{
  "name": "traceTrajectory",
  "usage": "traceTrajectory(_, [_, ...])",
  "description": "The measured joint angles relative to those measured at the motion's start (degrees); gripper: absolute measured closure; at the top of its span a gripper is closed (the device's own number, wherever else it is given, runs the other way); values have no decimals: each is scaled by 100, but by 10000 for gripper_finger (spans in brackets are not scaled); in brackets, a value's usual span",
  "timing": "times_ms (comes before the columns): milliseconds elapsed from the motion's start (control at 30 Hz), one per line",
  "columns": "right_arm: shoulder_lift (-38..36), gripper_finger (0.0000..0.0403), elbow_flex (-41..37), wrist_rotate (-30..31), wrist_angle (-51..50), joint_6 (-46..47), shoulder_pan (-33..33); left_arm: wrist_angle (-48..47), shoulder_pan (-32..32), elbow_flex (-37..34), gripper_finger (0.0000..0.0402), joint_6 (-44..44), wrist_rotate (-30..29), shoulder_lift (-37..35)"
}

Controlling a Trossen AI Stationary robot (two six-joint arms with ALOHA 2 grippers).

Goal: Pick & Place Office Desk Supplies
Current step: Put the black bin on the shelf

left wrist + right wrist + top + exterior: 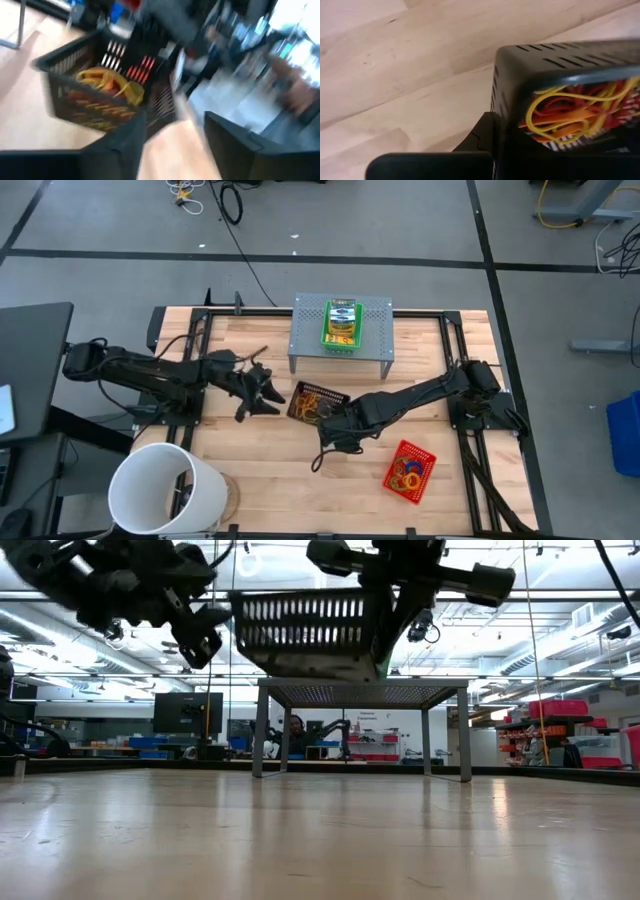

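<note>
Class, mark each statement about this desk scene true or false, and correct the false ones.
1. The green tray sits on the grey metal stand. True.
2. The red tray is on the stand too. False: it lies on the table.
3. The right end effector holds the black tray lifted off the table. True.
4. The black tray is empty. False: it holds coloured rubber bands.
5. The left end effector grips the white bucket. False: it is open beside the black tray.

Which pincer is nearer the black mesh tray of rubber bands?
Right. The right pincer is shut on the black mesh tray, which hangs lifted above the table. The left pincer stands open just beside the tray, not touching.
</note>
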Motion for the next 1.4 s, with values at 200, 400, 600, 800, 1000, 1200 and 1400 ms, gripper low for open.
traceTrajectory(200, [-7,403,-83,74,93,-268,-4,-2870,-542,910,140,2970,-1543,47])
traceTrajectory(400, [-5,403,-108,153,27,-359,-15,-3675,-1216,1439,148,5138,-3732,44])
traceTrajectory(600, [-5,403,-108,142,-33,-472,-17,-4328,-1818,1795,145,7519,-4340,82])
traceTrajectory(800, [-5,403,-108,47,-34,-646,-41,-4560,-2020,1801,146,8888,-4630,315])
traceTrajectory(1000, [-5,403,-108,-21,40,-858,-41,-4422,-2005,1801,147,9788,-4706,679])
traceTrajectory(1200, [49,403,-93,-293,49,-974,-41,-4441,-2006,2052,147,9839,-5002,745])
traceTrajectory(1400, [330,403,-99,-307,5,-1011,-41,-5020,-2011,2688,147,9949,-4758,853])
